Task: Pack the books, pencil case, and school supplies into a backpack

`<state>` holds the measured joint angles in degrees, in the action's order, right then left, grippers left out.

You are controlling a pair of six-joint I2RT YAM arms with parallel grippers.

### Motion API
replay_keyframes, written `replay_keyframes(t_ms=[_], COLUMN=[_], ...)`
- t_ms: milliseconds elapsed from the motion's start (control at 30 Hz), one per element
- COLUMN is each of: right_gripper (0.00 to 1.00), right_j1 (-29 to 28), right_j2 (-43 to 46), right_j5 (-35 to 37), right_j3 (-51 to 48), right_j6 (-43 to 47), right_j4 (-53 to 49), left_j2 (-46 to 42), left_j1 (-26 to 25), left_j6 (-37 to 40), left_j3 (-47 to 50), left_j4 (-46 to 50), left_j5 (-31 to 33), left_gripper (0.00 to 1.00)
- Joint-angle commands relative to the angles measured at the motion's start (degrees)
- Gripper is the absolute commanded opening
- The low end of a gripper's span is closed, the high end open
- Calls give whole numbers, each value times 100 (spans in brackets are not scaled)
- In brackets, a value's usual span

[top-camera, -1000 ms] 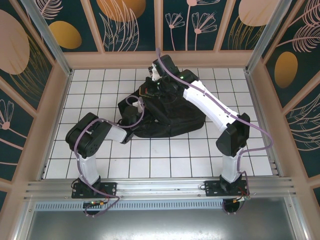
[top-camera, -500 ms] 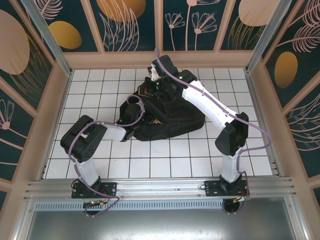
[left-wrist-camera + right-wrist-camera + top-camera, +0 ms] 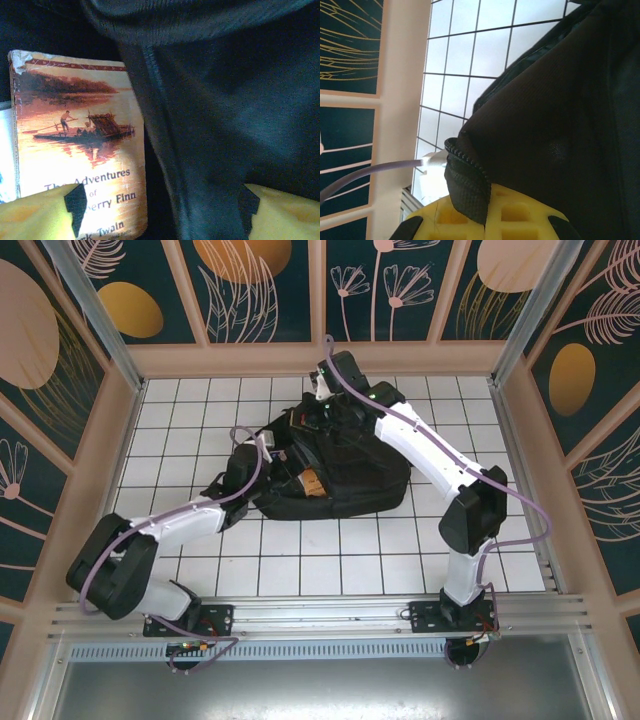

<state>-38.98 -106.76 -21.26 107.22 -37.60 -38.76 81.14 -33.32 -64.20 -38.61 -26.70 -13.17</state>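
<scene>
The left gripper [image 3: 162, 207] reaches into the open mouth of the backpack [image 3: 345, 495], which lies on the white tiled table [image 3: 330, 550]. Its yellow fingers [image 3: 35, 215] are spread wide, with nothing clamped between them. Inside the bag, just ahead of the left finger, lies an orange book [image 3: 80, 145] face up; its cover shows a raft on water and the title The Adventures of Huckleberry Finn. The edge of something white [image 3: 4, 150] sits against the book's left side, too cut off to name. To the right of the book, a dark fold of the bag's fabric crosses the space between the fingers. At the far side of the bag, the right gripper [image 3: 485, 220] has its fingers pressed together on the zip edge [image 3: 467, 185] of the opening.
</scene>
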Motion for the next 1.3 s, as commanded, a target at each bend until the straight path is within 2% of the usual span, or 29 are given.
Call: replay_keyframes(t_ms=[0,333,433,500,633,767,933,967,1167,1267], right_gripper=[0,0,0,0,0,0,1,5,47,55], right_j1=[47,40,32,-16,-210,-409,-607,-632,-637,-587], right_j2=[159,212,200,145,-154,-456,-913,-972,-826,-517], right_j5=[253,245,178,117,-84,-472,-547,-538,-179,13], right_j3=[-115,-306,-389,-415,-401,-591,-318,-264,-20,-190], right_j6=[148,175,160,127,-42,-520,-695,-707,-589,-502], right_j4=[97,131,209,293,517,1148,1278,1275,1029,982], left_j2=[-468,-1783,-2325,-2707,-2979,-2832,-2991,-3028,-2974,-2916], left_j1=[14,112,167,288,705,752,753,748,744,749], left_j6=[291,991,1148,1126,1072,1274,1532,1614,2044,2131], left_j3=[-37,-245,-208,-108,-323,-729,-791,-789,-834,-829], left_j4=[399,2554,3245,3499,4029,4348,4271,4253,4320,4348], left_j5=[279,1665,2561,2968,3101,3195,3249,3244,2890,2916], left_gripper=[82,85,99,99,98,98,98,98,99,99])
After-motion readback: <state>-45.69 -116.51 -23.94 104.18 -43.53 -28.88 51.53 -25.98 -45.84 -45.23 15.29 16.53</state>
